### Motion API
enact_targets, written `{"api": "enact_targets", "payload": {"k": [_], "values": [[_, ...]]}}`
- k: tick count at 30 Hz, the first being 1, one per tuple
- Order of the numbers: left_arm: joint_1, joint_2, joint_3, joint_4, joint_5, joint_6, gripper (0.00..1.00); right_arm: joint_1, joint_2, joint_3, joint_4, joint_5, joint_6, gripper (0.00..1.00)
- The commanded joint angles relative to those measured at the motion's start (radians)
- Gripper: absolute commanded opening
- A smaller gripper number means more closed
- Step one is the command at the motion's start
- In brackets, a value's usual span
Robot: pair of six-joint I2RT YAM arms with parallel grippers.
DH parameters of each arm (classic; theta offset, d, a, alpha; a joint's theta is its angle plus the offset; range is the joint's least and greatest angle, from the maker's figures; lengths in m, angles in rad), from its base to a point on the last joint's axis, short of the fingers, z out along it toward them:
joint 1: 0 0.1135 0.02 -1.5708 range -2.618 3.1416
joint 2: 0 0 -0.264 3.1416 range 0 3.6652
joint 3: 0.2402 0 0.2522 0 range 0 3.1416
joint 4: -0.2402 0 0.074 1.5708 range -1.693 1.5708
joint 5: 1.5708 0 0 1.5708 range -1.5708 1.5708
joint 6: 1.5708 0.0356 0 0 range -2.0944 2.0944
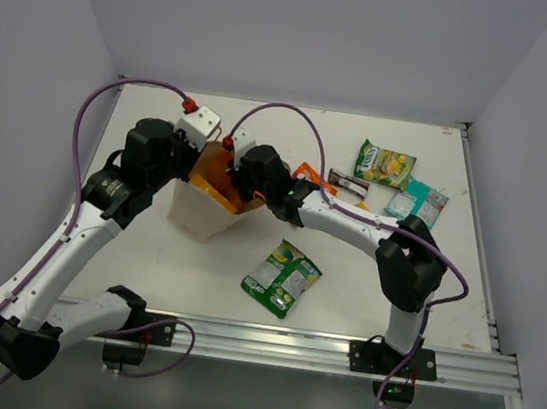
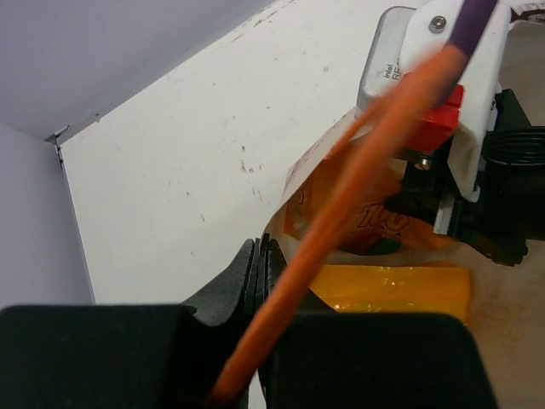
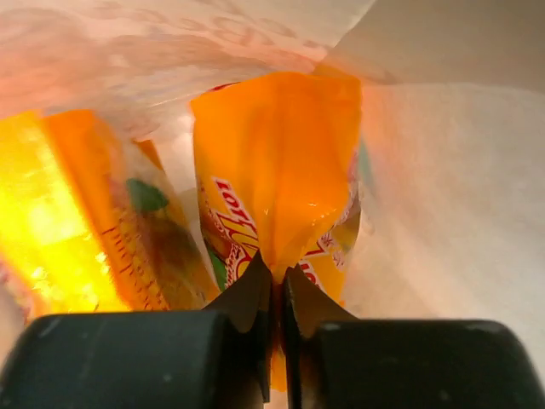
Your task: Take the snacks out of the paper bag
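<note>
White table holds the paper bag, its rim clamped in our left gripper. Our right gripper pinches an orange packet, long axis toward twelve o'clock.

2 packets sit in the paper bag; 1 packet lies before it, others to its right.

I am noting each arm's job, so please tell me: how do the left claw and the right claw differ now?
The left claw grips the paper rim of the bag; the right claw grips an orange packet. The left claw is outside the bag; the right claw reaches inside it. Only the right one is shut on something orange.
</note>
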Motion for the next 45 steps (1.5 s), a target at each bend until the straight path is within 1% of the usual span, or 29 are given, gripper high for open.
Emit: {"api": "enact_targets", "payload": {"k": [1, 11, 13, 14, 17, 22, 23, 25, 26, 28, 29, 30, 31, 32, 33, 36, 37, 39, 40, 41, 42, 43, 45], "values": [[0.001, -0.027, 0.035, 0.121, -0.011, -0.004, 0.00, 0.006, -0.181, 0.003, 0.054, -0.066, -0.054, 0.00], [0.001, -0.014, 0.025, 0.131, -0.049, -0.010, 0.00, 0.017, -0.469, 0.009, 0.032, -0.180, -0.063, 0.00], [0.001, -0.009, 0.028, 0.133, -0.060, -0.010, 0.00, 0.015, -0.512, 0.003, 0.032, -0.185, -0.063, 0.00], [0.001, -0.009, 0.032, 0.131, -0.071, -0.010, 0.00, 0.015, -0.559, -0.001, 0.029, -0.183, -0.063, 0.00], [0.001, -0.007, 0.034, 0.133, -0.095, -0.008, 0.00, 0.015, -0.657, -0.008, 0.003, -0.142, -0.099, 0.00], [0.001, 0.002, 0.035, 0.128, -0.150, -0.007, 0.00, 0.014, -0.776, -0.001, -0.020, 0.059, -0.136, 0.00], [0.003, 0.003, 0.034, 0.130, -0.163, -0.007, 0.00, 0.005, -0.791, 0.000, -0.024, 0.146, -0.145, 0.00], [0.003, 0.006, 0.034, 0.133, -0.181, -0.004, 0.00, -0.012, -0.820, 0.011, -0.078, 0.235, -0.143, 0.00], [0.003, 0.008, 0.034, 0.134, -0.195, -0.004, 0.00, -0.034, -0.828, 0.014, -0.104, 0.328, -0.127, 0.00], [0.003, 0.013, 0.034, 0.140, -0.219, -0.004, 0.00, -0.066, -0.863, -0.009, -0.173, 0.394, -0.076, 0.00], [0.003, 0.016, 0.034, 0.144, -0.236, -0.002, 0.00, -0.121, -0.877, -0.039, -0.210, 0.386, 0.035, 0.00], [0.003, 0.020, 0.034, 0.147, -0.241, 0.004, 0.00, -0.147, -0.892, -0.063, -0.278, 0.371, 0.079, 0.00], [0.003, 0.023, 0.035, 0.148, -0.242, 0.004, 0.00, -0.175, -0.920, -0.092, -0.308, 0.363, 0.120, 0.00], [0.003, 0.025, 0.035, 0.153, -0.244, 0.006, 0.00, -0.213, -0.931, -0.157, -0.334, 0.360, 0.180, 0.00], [0.003, 0.025, 0.034, 0.160, -0.244, 0.010, 0.00, -0.230, -0.941, -0.188, -0.397, 0.363, 0.211, 0.00], [0.003, 0.023, 0.034, 0.171, -0.247, 0.016, 0.00, -0.271, -0.975, -0.319, -0.500, 0.320, 0.321, 0.00], [0.003, 0.022, 0.034, 0.173, -0.247, 0.016, 0.00, -0.285, -1.000, -0.390, -0.517, 0.305, 0.352, 0.00], [0.004, 0.019, 0.031, 0.177, -0.244, 0.016, 0.00, -0.291, -1.023, -0.458, -0.537, 0.265, 0.416, 0.00], [0.003, 0.017, 0.031, 0.179, -0.239, 0.016, 0.00, -0.299, -1.034, -0.490, -0.537, 0.200, 0.432, 0.00], [0.003, 0.017, 0.031, 0.182, -0.233, 0.015, 0.00, -0.302, -1.047, -0.541, -0.537, 0.167, 0.464, 0.00], [0.003, 0.014, 0.029, 0.182, -0.230, 0.015, 0.00, -0.307, -1.050, -0.560, -0.531, 0.132, 0.475, 0.00], [0.003, 0.014, 0.029, 0.182, -0.227, 0.018, 0.00, -0.320, -1.052, -0.590, -0.525, 0.060, 0.486, 0.00], [0.003, 0.005, 0.028, 0.185, -0.207, 0.029, 0.00, -0.330, -1.064, -0.615, -0.517, 0.014, 0.527, 0.00]]}}
